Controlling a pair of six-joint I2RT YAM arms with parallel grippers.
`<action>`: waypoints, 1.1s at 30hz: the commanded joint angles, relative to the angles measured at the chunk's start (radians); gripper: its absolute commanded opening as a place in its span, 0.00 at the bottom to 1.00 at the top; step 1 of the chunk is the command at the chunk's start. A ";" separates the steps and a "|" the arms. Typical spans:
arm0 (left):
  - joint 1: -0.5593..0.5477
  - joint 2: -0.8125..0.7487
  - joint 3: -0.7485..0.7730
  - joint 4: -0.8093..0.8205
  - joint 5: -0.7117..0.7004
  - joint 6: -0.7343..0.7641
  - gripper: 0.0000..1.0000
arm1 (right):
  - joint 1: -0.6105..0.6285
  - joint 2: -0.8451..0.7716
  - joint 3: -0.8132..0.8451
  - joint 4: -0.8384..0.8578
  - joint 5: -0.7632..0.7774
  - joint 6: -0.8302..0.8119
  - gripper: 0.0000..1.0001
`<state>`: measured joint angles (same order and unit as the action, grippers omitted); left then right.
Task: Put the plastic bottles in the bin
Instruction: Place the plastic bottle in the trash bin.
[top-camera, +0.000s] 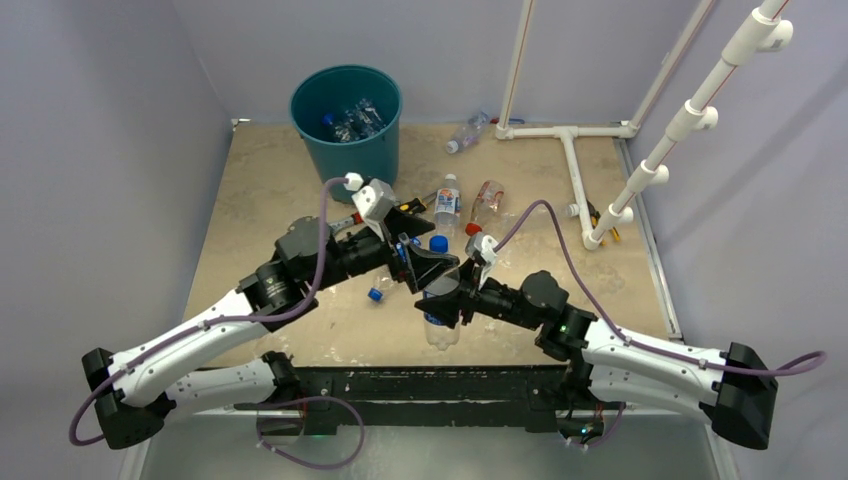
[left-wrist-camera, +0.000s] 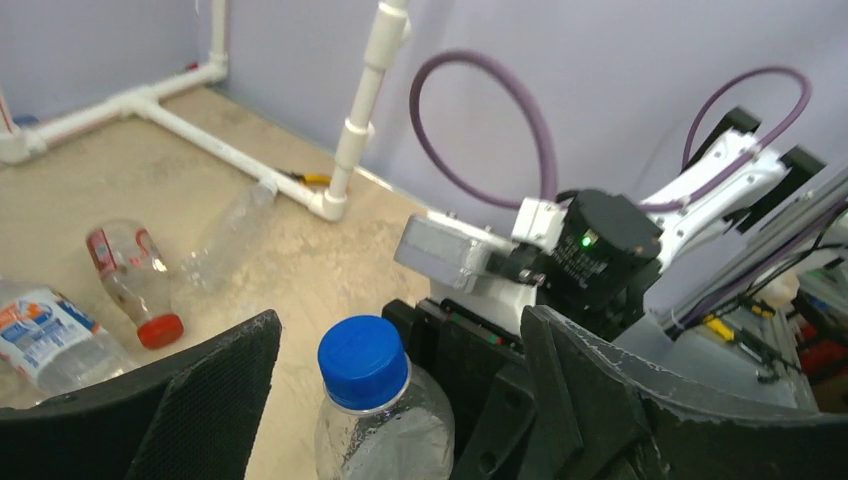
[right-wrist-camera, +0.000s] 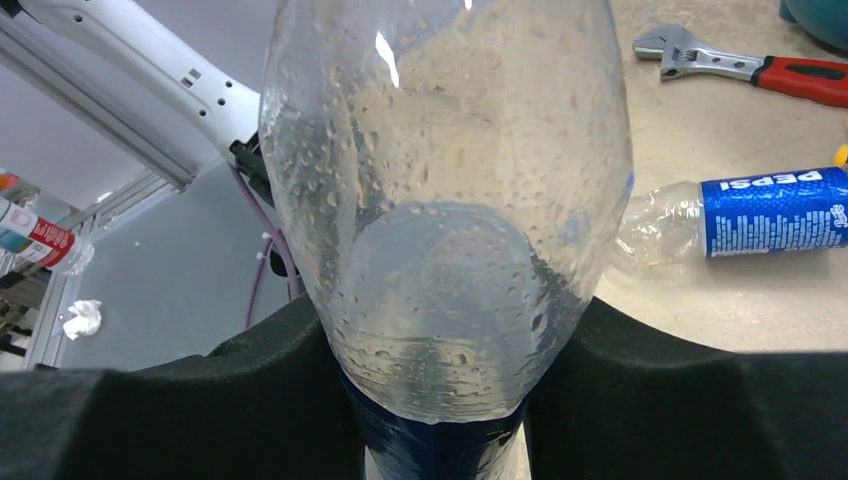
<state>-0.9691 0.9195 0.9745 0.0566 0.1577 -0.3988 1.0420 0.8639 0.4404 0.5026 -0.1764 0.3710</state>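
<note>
Only partly visible, the bottle (right-wrist-camera: 440, 200) sits clamped in right gripper (right-wrist-camera: 440, 400); left gripper (left-wrist-camera: 395, 370) open.

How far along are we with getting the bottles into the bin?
Done: several clear plastic bottles lie inside the round teal plastic bin. In hand: the right jaws grip a clear blue-capped bottle, with the left jaws open around its cap. Left: at least four on the table, a red-capped bottle, a white-capped labelled bottle, a blue-labelled Pepsi bottle and one by the white pipes.
</note>
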 joint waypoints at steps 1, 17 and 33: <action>0.001 0.015 0.012 0.006 0.063 0.026 0.87 | 0.013 -0.005 0.037 0.018 -0.032 -0.030 0.36; 0.001 0.042 -0.030 0.001 0.049 0.003 0.64 | 0.041 0.000 0.032 0.026 -0.002 -0.026 0.35; 0.001 0.037 -0.073 -0.019 0.067 -0.001 0.14 | 0.064 0.048 0.051 0.049 0.009 -0.031 0.35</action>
<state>-0.9642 0.9638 0.9203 0.0235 0.1864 -0.4038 1.0992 0.9016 0.4442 0.4934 -0.1745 0.3534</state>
